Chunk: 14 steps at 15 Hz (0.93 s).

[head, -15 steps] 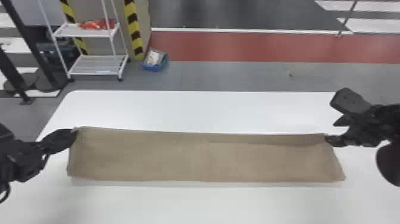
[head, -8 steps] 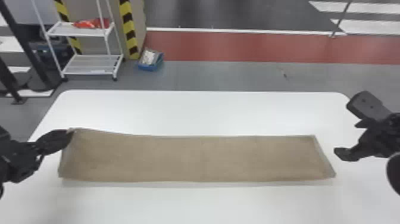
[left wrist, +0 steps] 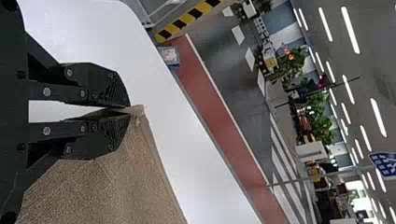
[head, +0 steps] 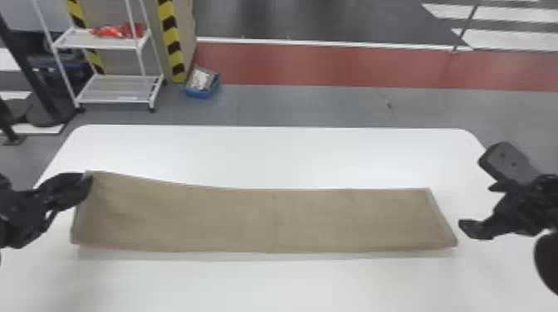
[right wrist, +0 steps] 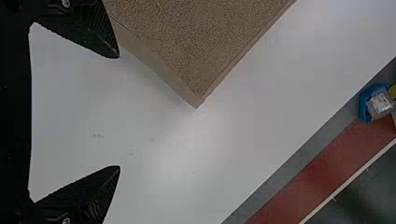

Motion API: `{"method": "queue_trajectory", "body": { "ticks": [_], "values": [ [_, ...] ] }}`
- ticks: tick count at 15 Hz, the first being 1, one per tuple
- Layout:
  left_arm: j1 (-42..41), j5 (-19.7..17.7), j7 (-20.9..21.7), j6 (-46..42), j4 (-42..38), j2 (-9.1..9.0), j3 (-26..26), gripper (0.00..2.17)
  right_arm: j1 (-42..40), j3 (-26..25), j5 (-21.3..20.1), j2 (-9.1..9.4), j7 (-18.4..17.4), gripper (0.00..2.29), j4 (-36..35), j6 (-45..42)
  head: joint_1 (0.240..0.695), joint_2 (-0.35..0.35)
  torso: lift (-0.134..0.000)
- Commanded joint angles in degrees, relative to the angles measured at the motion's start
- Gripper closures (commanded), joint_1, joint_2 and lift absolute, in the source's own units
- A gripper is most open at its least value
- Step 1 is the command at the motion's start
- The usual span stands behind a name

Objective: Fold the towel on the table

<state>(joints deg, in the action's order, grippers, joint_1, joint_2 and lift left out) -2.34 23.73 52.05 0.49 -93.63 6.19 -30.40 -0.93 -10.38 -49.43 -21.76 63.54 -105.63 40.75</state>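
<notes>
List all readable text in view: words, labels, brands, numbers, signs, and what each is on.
Nothing I can quote.
Blue sign in the room behind: white marks, too small to read.
Pale label on the packet in the blue bin: marks too small to read.
Towel and white table: no lettering that I can make out.

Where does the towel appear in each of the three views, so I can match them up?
Head view: the towel is a long strip across the white table, its far left corner at the left gripper.
Left wrist view: that corner is between the jaws, more cloth beside them.
Right wrist view: its far right corner lies past the right gripper.
Shared landmark: blue bin on the floor.
</notes>
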Motion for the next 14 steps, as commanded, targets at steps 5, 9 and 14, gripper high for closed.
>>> {"method": "queue_trajectory", "body": {
  "ticks": [5, 9, 14],
  "values": [
    [0.59, 0.44, -1.78, 0.18, 0.64, -0.13, 1.39, 0.04, -1.62, -0.17, 0.12, 0.32, 0.00, 0.05, 0.51, -0.36, 0.695, -0.055, -0.124],
    [2.17, 1.85, -5.82, 0.18, 2.49, -0.04, 3.85, 0.03, -2.06, -0.25, 0.21, 0.58, 0.09, 0.05, 1.13, -0.71, 0.695, -0.059, -0.124],
    [4.10, 1.85, -7.14, 4.75, 3.28, -0.04, 4.21, 0.02, -3.20, -1.05, 0.48, 0.58, 0.09, 0.05, 1.13, -0.89, 0.695, -0.062, -0.124]
  ]
}}
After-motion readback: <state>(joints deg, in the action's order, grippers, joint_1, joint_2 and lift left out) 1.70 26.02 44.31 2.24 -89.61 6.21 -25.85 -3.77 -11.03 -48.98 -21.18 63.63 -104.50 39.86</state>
